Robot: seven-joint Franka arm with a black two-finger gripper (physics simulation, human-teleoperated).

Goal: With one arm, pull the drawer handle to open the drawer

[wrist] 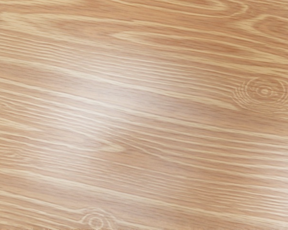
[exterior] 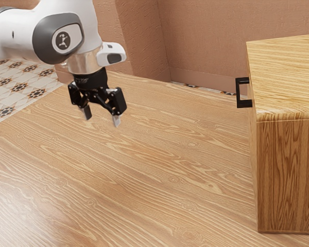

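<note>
gripper (exterior: 101,118) is hanging over the table (exterior: 144,175), spread wide and empty, ready for a grab I guess; drawer handle (exterior: 242,92) is sticking out of the cabinet (exterior: 286,154), well apart toward the exterior view's right

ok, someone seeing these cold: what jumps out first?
First the white arm at the exterior view's upper left, its black gripper open and empty above the wooden table. Next the wooden cabinet at that view's right edge, with a small black handle on the face turned toward the arm, well apart from the gripper. The wrist view looks down on the table's wood grain.
</note>
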